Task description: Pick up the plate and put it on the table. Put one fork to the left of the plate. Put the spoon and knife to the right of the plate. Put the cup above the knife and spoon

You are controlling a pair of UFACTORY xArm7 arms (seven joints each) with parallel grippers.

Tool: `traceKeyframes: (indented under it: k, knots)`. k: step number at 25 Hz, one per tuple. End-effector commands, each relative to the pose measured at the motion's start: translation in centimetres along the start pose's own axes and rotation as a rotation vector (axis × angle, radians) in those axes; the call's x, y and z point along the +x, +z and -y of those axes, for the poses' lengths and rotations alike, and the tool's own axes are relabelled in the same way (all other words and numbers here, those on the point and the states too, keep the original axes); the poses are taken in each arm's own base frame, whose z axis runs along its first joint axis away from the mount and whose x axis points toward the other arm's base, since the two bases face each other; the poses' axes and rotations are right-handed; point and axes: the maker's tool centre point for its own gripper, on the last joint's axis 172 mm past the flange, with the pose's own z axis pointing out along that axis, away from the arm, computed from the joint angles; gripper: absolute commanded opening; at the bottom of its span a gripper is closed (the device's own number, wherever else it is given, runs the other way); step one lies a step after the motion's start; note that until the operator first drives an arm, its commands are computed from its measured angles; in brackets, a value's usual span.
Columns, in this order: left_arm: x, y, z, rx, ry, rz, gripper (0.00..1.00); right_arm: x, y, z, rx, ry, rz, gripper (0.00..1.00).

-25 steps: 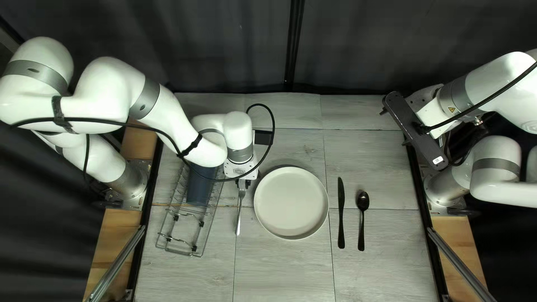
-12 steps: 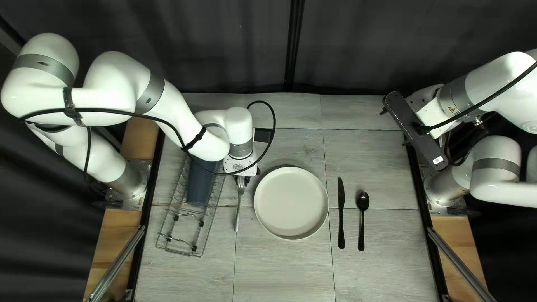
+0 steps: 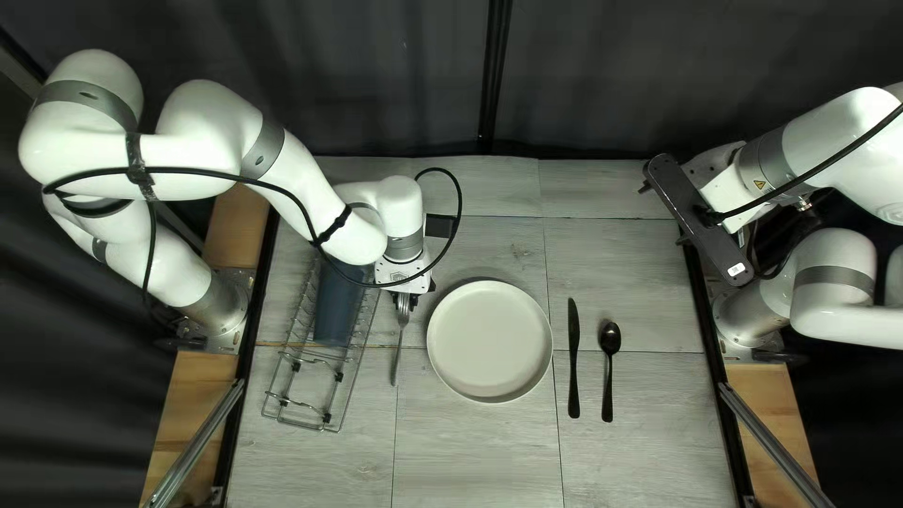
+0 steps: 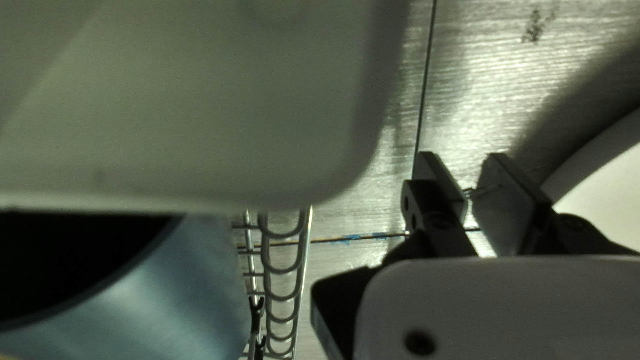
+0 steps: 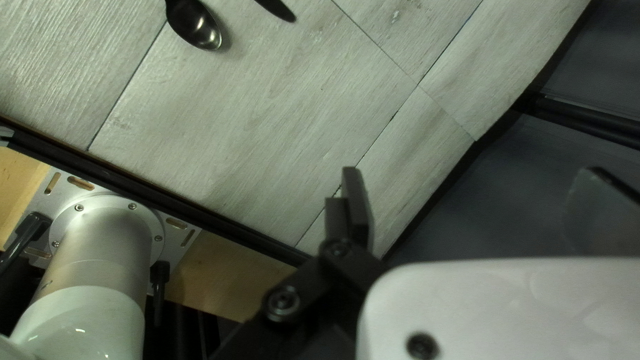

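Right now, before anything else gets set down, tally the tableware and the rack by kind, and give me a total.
Plate: 1
Fork: 1
Knife: 1
Spoon: 1
Blue cup: 1
Wire rack: 1
Total: 6

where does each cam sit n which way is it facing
Top left: above the table's near edge, slanting down toward the dark curtain; left arm and right arm show.
Left wrist: on that wrist, looking along the left gripper past cup and rack; jaws show.
Right wrist: on that wrist, looking along the right gripper over table and spoon; jaws, arm base show.
Top left and left wrist share plate, cup, rack.
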Motion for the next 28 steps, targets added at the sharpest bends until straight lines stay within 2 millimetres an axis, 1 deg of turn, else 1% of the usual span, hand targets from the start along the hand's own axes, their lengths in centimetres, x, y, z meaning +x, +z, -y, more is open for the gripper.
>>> traceKeyframes:
  k: [1,2,3,6,8,10,13,15,19,21,23,25,26,27,28]
  knots:
    - [0.3,0.1,0.1,-0.006,0.004,-0.005,0.76,0.0,0.0,0.0,0.0,0.0,0.0,1.0]
    - [0.4,0.0,0.1,-0.01,0.006,-0.011,0.83,0.0,0.0,0.0,0.0,0.0,0.0,1.0]
    - [0.4,0.0,0.0,-0.012,0.007,-0.014,1.0,0.0,0.0,0.0,0.0,0.0,0.0,1.0]
    - [0.3,-1.1,-0.5,-0.031,0.009,-0.036,1.0,0.0,0.0,0.0,0.0,0.0,0.0,1.0]
    - [-0.3,-2.6,-1.0,-0.055,0.013,-0.06,1.0,0.0,0.0,0.0,0.0,0.0,0.0,1.0]
    - [-1.2,-4.8,-1.5,-0.079,0.016,-0.102,1.0,0.0,0.0,0.0,0.0,0.0,0.0,1.0]
    - [-2.1,-6.7,-1.6,-0.101,0.019,-0.149,1.0,0.0,0.0,0.0,0.0,0.0,0.0,1.0]
    - [-3.1,-8.1,-1.5,-0.12,0.015,-0.189,1.0,0.0,0.0,0.0,0.0,0.0,0.0,1.0]
    - [-5.0,-9.1,-2.0,-0.151,0.031,-0.269,1.0,0.0,0.0,0.0,0.0,0.0,0.0,1.0]
    - [-5.7,-9.3,-1.8,-0.162,0.039,-0.303,1.0,0.0,0.0,0.0,0.0,0.0,0.0,1.0]
    - [-6.6,-9.8,-0.8,-0.173,0.039,-0.334,1.0,0.0,0.0,0.0,0.0,0.0,0.0,1.0]
    - [-7.5,-10.1,0.9,-0.181,0.028,-0.363,1.0,0.0,0.0,0.0,0.0,0.0,0.0,1.0]
    - [-7.7,-10.1,1.5,-0.181,0.023,-0.37,1.0,0.0,0.0,0.0,0.0,0.0,0.0,1.0]
    - [-8.1,-10.1,2.7,-0.176,0.011,-0.383,1.0,0.0,0.0,0.0,0.0,0.0,0.0,1.0]
    - [-8.3,-10.1,3.2,-0.171,0.006,-0.39,1.0,0.0,0.0,0.0,0.0,0.0,0.0,1.0]
